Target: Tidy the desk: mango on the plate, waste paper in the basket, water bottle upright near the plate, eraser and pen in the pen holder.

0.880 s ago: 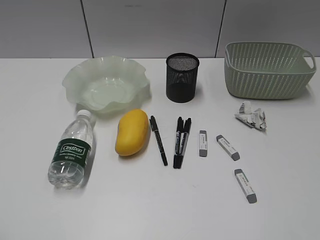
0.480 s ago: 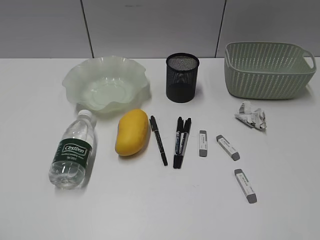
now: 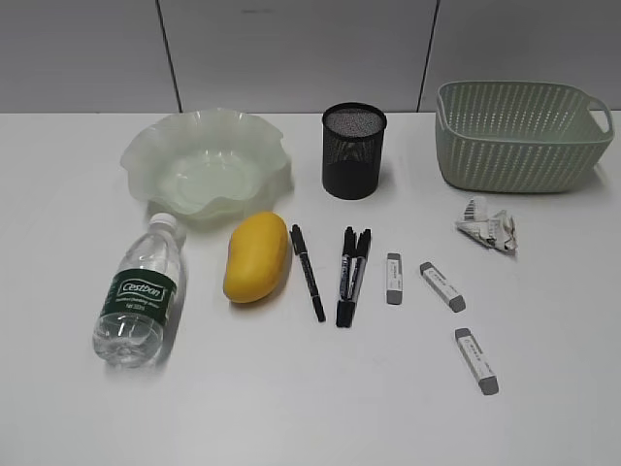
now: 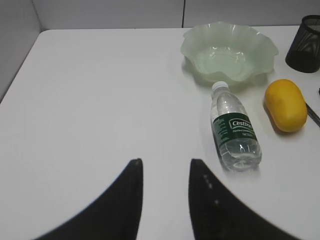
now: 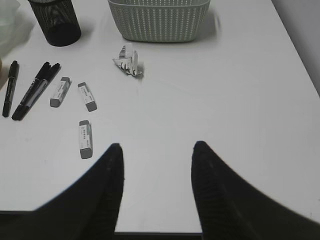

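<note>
Still nothing has shifted across the last second: the tidy-up has not begun.

On the counter (image 3: 78,408), from largest to smallest: basket (image 3: 519,136) and plate (image 3: 206,165) both hold nothing; water bottle (image 3: 138,291) lies on its side; mango (image 3: 257,256) lies just beside the plate; the pen holder (image 3: 353,150) seems unfilled, though its mesh hides the inside; waste paper (image 3: 488,231), three pens (image 3: 351,274) and three erasers (image 3: 475,359) lie loose. Left hand (image 4: 165,172) and right hand (image 5: 157,157) hang spread, gripping nothing, as before.
</note>
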You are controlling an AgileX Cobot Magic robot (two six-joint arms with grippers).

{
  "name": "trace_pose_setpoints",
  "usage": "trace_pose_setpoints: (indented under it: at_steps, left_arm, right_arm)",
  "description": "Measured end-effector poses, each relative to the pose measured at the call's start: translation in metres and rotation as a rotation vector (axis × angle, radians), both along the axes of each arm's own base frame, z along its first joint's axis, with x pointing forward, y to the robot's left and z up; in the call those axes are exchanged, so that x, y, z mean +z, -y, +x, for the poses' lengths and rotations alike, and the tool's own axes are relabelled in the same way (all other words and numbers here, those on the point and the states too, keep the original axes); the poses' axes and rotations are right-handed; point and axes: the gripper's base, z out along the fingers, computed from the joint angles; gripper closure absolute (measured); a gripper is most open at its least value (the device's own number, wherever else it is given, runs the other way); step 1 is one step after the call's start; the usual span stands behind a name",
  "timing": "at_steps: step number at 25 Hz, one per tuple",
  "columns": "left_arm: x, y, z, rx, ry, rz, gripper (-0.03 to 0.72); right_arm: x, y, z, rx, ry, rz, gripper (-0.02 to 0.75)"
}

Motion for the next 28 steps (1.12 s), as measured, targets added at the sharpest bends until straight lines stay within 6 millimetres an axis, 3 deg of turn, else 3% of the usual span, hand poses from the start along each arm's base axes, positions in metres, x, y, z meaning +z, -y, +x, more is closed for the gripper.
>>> trace_pose_setpoints:
  at_steps: [7,10,16,20,22,24,28]
  left_arm:
    - [0.0,0.003,0.0,-0.024,-0.002,-0.032,0.453]
    - [0.007,0.021,0.009,-0.183,-0.016,-0.135,0.449]
    - [0.02,0.057,0.081,-0.478,-0.132,-0.225,0.366]
    - [0.009,0.074,0.135,-0.501,-0.239,-0.237,0.345]
    - [-0.007,0.09,0.168,-0.516,-0.336,-0.203,0.344]
    - [-0.018,0.112,0.189,-0.577,-0.397,-0.137,0.343]
    - [-0.04,0.182,0.226,-0.679,-0.463,0.0,0.342]
  right_arm:
    - [0.0,0.0,0.0,0.0,0.0,0.0,0.374]
    - [0.0,0.0,0.0,0.0,0.0,0.0,0.374]
    - [0.0,0.0,0.0,0.0,0.0,0.0,0.374]
    - [0.0,0.0,0.0,0.001,0.0,0.002,0.374]
    - [0.0,0.0,0.0,0.001,0.0,0.002,0.374]
    - [0.0,0.0,0.0,0.002,0.0,0.002,0.374]
    - [0.0,-0.001,0.0,0.004,0.001,0.006,0.374]
